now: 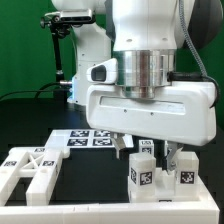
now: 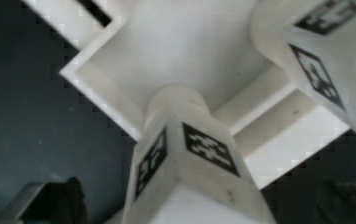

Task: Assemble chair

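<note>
The chair parts are chunky white plastic pieces with black-and-white tags. A cross-braced frame [image 1: 30,168] lies at the exterior view's left. Two upright tagged posts [image 1: 143,176] [image 1: 186,172] stand under my gripper [image 1: 148,152]. In the wrist view one tagged post [image 2: 196,150] rises between my two dark fingers [image 2: 54,202], and behind it is a white slotted panel [image 2: 157,55]. A second tagged post [image 2: 317,60] stands beside it. The jaws stand apart on either side of the near post, and a gap shows on both sides. The gripper is open.
The marker board [image 1: 90,138] lies flat on the dark table behind the parts. A low white rail [image 1: 70,205] runs along the front edge. A black stand and cables [image 1: 62,50] rise at the back left.
</note>
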You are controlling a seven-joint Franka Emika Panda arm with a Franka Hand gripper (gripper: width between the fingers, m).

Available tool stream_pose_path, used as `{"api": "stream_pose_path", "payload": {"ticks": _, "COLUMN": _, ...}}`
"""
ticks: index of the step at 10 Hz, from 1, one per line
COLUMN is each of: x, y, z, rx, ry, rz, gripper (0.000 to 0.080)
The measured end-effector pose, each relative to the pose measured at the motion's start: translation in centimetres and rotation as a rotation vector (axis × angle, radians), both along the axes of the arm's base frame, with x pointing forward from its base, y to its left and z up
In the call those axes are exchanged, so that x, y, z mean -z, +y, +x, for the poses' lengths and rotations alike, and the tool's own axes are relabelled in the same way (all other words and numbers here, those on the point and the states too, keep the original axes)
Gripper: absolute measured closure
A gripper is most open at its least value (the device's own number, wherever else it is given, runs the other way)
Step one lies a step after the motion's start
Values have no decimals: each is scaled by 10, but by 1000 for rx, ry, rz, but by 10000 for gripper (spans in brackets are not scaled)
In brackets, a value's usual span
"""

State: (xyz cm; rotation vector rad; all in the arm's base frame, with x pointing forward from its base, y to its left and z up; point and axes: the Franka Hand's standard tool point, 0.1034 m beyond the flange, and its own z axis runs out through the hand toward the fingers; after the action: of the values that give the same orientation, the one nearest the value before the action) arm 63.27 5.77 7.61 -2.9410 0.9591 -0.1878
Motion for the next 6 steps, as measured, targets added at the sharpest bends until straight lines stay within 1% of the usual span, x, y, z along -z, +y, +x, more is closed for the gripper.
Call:
{"api": "stream_pose_path", "payload": {"ticks": 1, "x": 0, "y": 0, "z": 0, "rx": -54, "ry": 0, "rz": -7, "gripper": 150}}
{"api": "stream_pose_path", "payload": {"ticks": 2, "x": 0, "y": -2, "z": 0, "rx": -207, "ry": 1, "rz": -35, "gripper": 150}}
{"api": "stream_pose_path", "payload": {"ticks": 3, "x": 0, "y": -6, "z": 1, "rx": -334, "ry": 1, "rz": -52, "gripper": 150}}
{"api": "stream_pose_path", "payload": {"ticks": 5, "x": 0, "y": -9, "z": 1, "rx": -488, "ry": 1, "rz": -72, "gripper": 150}}
{"api": "stream_pose_path", "payload": {"ticks": 6, "x": 0, "y": -8, "z": 1, "rx": -518, "ry": 1, "rz": -76, "gripper": 150}}
